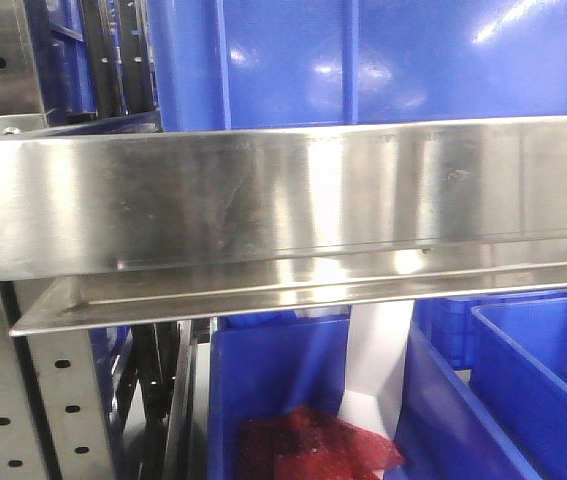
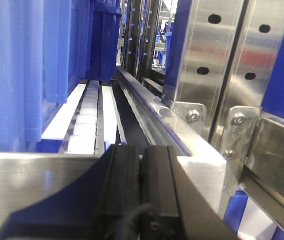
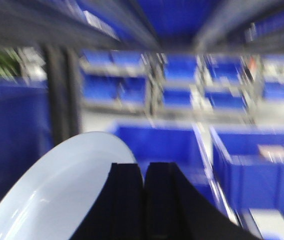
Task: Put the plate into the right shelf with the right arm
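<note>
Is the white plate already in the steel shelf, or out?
Out: the round white plate is held in the right gripper, facing blurred blue plastic bins.

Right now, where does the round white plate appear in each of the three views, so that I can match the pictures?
Exterior front-facing view: the round white plate is not in it; a shiny stainless-steel shelf lip fills the middle.
Left wrist-mounted view: not in it.
Right wrist-mounted view: lower left, its right part behind the black fingers; the picture is blurred.
Shared landmark: the blue plastic bins.
</note>
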